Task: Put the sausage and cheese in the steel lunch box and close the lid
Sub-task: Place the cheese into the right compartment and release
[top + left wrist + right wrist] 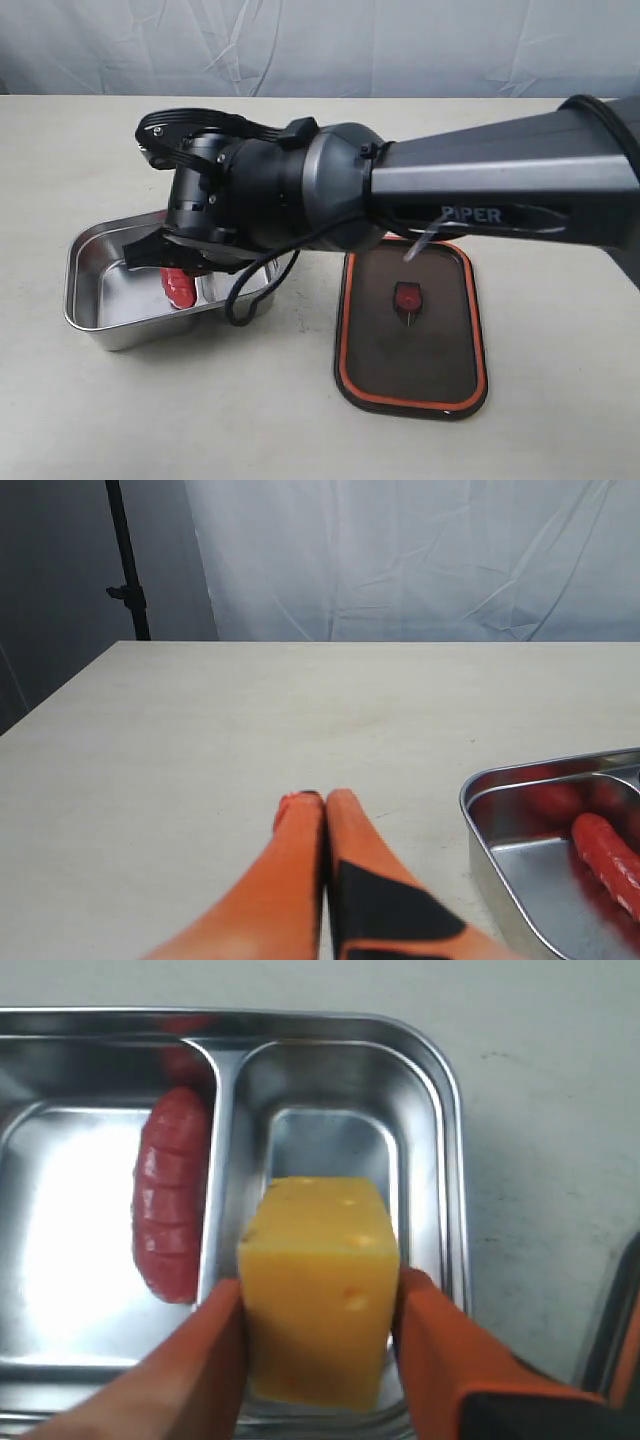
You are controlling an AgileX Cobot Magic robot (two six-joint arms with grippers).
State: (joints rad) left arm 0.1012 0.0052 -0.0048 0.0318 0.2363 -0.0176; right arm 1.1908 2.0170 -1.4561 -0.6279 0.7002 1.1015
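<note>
**Right gripper** [320,1305]: orange fingers [440,1350] part-open and clamped on the two side faces of the cheese [315,1260]. The pale holed top face points away from the wrist.

**Cheese, position:** between the fingertips, over the small compartment of the steel lunch box [440,1070]. Cannot tell whether it touches the compartment floor. Hidden in the exterior view.

**Sausage** [172,1200]: red and ridged, lying flat in the large compartment, alongside the divider wall and apart from the fingers.

**Left gripper** [320,800]: fingers pressed together, nothing between them, over bare table [200,740]. It is near the box's rounded corner but clear of it.

**Obstruction:** the right arm [480,185], black and grey and marked PIPER, reaches across the middle of the exterior view. Its wrist covers the small compartment and part of the divider. A black cable loop [240,300] hangs over the box's near wall.

**Lid** [380,350]: on the table beside the box and not touching it. The orange seal rim faces up and the red valve tab [407,297] sits at centre. The arm overhangs its far edge.

**Surroundings:** white creased cloth backdrop [400,560] and a black stand pole [125,560].
</note>
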